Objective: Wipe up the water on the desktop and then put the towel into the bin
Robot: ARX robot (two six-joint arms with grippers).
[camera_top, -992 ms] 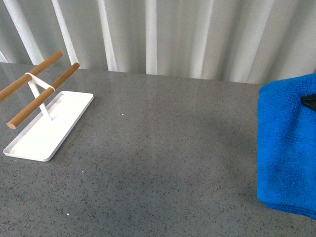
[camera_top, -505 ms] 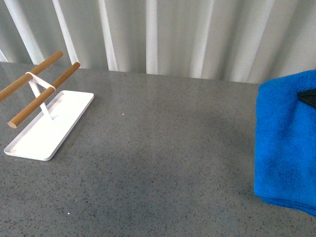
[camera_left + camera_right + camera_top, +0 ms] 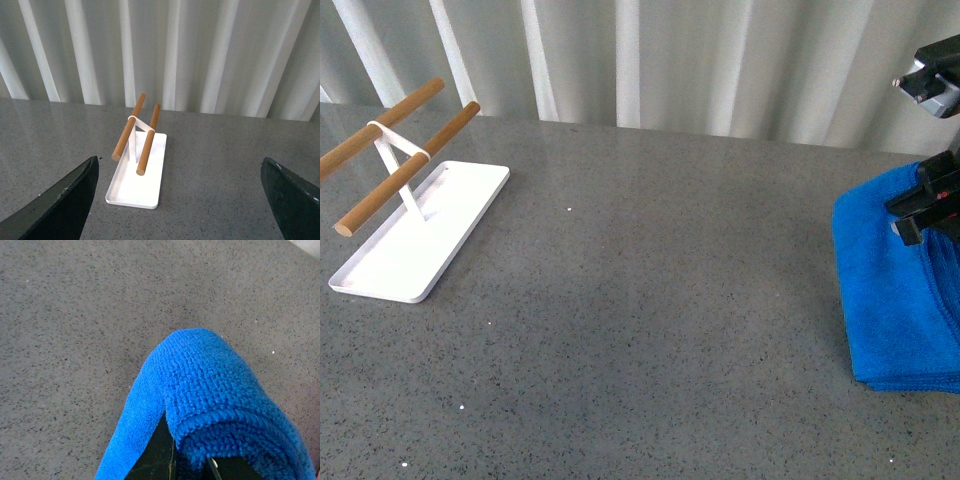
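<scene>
Plush folded blue towel (image 3: 890, 290) sat at 3 o'clock on speckled stone worktop (image 3: 660, 300); right gripper (image 3: 923, 212) pinched its edge.

The tabletop (image 3: 650, 300) looks like smooth stone, dark grey with fine speckles and a faint sheen toward its far edge. The towel (image 3: 890, 300) is bright blue plush cloth with a nubbly looped pile. The tray (image 3: 390, 270) is smooth matt white, either coated metal or plastic, its rods (image 3: 420, 156) are plain brown wood, and the curtain (image 3: 720, 60) is pale pleated fabric.
</scene>
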